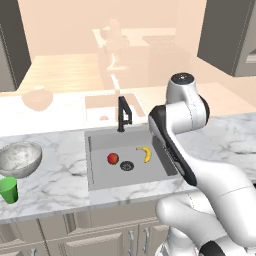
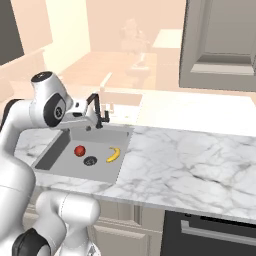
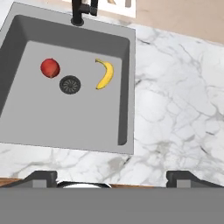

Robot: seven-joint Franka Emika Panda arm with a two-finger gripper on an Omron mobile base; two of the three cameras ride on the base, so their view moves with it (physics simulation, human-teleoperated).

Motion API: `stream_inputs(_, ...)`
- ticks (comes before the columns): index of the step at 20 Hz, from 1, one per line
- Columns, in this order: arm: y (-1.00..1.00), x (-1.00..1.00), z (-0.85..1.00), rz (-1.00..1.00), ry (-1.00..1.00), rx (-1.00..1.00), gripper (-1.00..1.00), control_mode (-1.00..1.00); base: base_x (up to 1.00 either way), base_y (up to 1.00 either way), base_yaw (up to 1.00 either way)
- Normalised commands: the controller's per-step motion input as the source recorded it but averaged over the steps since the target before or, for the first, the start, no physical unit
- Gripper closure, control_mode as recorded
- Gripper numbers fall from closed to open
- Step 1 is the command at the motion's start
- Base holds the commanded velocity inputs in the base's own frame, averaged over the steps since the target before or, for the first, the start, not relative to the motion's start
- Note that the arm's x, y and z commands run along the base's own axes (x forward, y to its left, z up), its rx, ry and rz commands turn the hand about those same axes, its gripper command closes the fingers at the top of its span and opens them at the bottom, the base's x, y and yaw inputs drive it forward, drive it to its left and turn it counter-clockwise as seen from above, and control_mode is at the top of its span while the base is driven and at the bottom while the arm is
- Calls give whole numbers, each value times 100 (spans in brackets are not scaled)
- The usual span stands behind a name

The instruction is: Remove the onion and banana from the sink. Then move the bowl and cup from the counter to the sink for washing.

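Sink [image 3: 26, 127] onion [image 3: 50, 68] beyond parted jaws

The sink [image 1: 131, 159] is viewed downward from behind-left and behind-right [image 2: 85, 150] at middle range, and from above, nearer, by the hand camera [image 3: 65, 109]. It is shared by all three.

Onion [image 1: 113, 158] and banana [image 1: 145, 154] lying on sink [image 1: 95, 172] floor, either side of drain [image 1: 127, 166] (neither touching it). Bowl [image 1: 19, 159] on counter [image 1: 55, 175] at far left, cup [image 1: 8, 189] upright just in front.
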Motion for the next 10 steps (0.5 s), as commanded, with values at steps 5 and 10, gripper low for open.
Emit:
stream_inputs(5, 0, -10, -10, 0, 4, 5, -100, -100, 0, 0, 0)
stream_inputs(10, 0, -7, -9, 0, 2, 2, -100, -100, 0, 0, 0)
